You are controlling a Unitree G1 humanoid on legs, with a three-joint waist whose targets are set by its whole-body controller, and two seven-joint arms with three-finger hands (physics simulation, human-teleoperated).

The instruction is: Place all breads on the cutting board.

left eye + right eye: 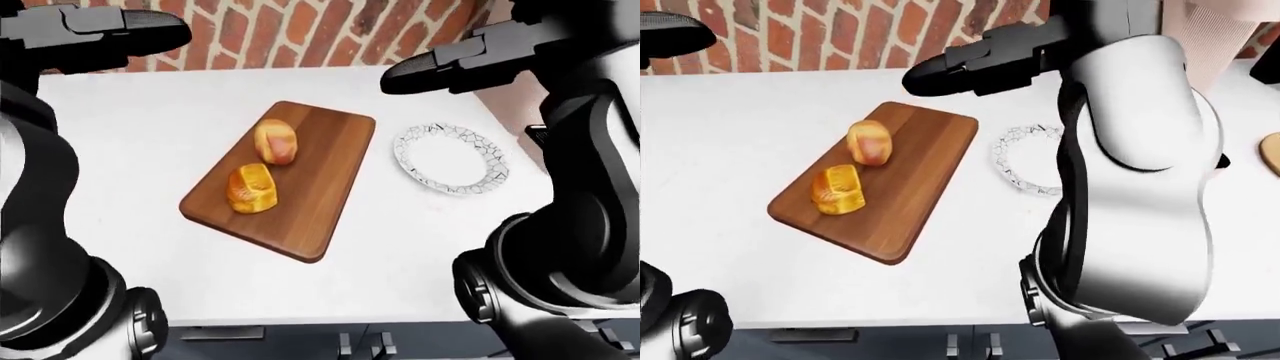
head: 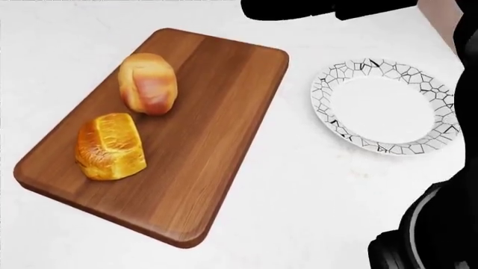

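**A rendered home kitchen**

A white table [image 1: 150, 142] stands against a red brick wall [image 1: 300, 34]. On it lies a wooden cutting board [image 1: 320, 187] bearing two breads [image 1: 277, 141], and just right of the board in the left-eye view a crackle-patterned plate [image 1: 448, 159]. Dark cabinet fronts [image 1: 300, 341] run below the table's edge.
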